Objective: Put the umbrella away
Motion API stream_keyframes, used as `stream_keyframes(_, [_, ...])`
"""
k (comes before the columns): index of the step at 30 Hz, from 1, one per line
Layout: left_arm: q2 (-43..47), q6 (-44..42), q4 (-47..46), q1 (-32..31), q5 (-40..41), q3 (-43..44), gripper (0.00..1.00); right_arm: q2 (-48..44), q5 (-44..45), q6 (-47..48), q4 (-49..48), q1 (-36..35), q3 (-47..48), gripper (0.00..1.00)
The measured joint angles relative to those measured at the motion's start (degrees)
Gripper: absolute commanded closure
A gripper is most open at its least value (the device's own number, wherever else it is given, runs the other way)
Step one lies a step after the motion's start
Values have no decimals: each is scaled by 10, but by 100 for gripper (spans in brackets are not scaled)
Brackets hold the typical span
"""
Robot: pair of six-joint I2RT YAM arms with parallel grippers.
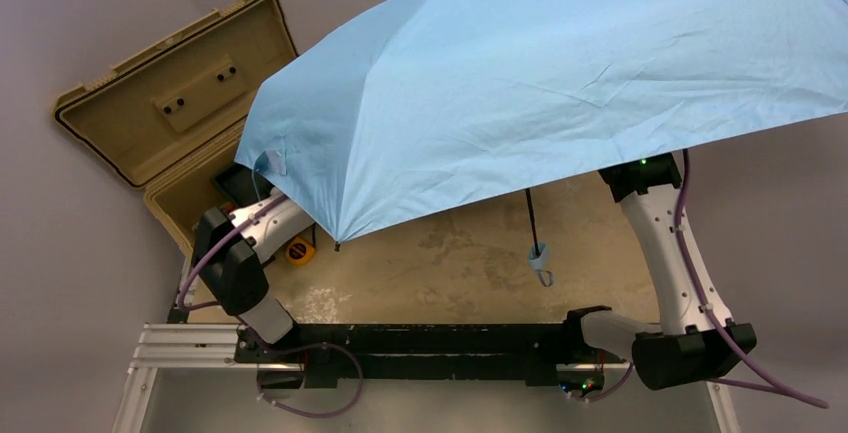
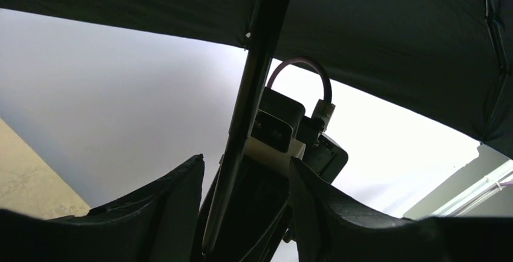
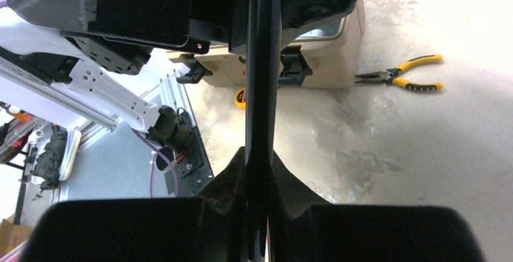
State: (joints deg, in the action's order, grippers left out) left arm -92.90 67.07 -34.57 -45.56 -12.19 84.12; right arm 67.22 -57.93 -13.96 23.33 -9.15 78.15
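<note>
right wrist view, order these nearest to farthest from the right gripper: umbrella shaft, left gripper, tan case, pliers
1. umbrella shaft: clamped in the right gripper.
2. left gripper: further along the shaft.
3. tan case, behind, and pliers, to its right: too close to call.

An open sky-blue umbrella spreads across the upper right, its black shaft and blue handle showing below the canopy at centre. The left arm and right arm reach under it. A tan hard case lies open, upper left.
</note>
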Motion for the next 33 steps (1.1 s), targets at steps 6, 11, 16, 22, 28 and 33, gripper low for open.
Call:
stream_keyframes(6, [-10, -1, -1, 1, -21, 12, 84, -2, 0, 13, 11, -3, 2, 100])
stream_keyframes(11, [-33, -13, -13, 12, -59, 36, 100, -2, 18, 23, 50, -5, 26, 100])
stream_keyframes(16, [-29, -26, -31, 15, -89, 37, 100, -10, 33, 41, 88, -11, 52, 76])
stream_keyframes(22, [43, -76, 53, 3, -73, 21, 100, -31, 14, 110, 92, -17, 88, 54])
stream_keyframes(28, [131, -198, 158, -48, -9, 25, 100, -47, -54, 175, 99, -24, 101, 50])
stream_keyframes(33, [141, -279, 226, -87, 38, 57, 100, -46, -92, 192, 97, -35, 91, 55])
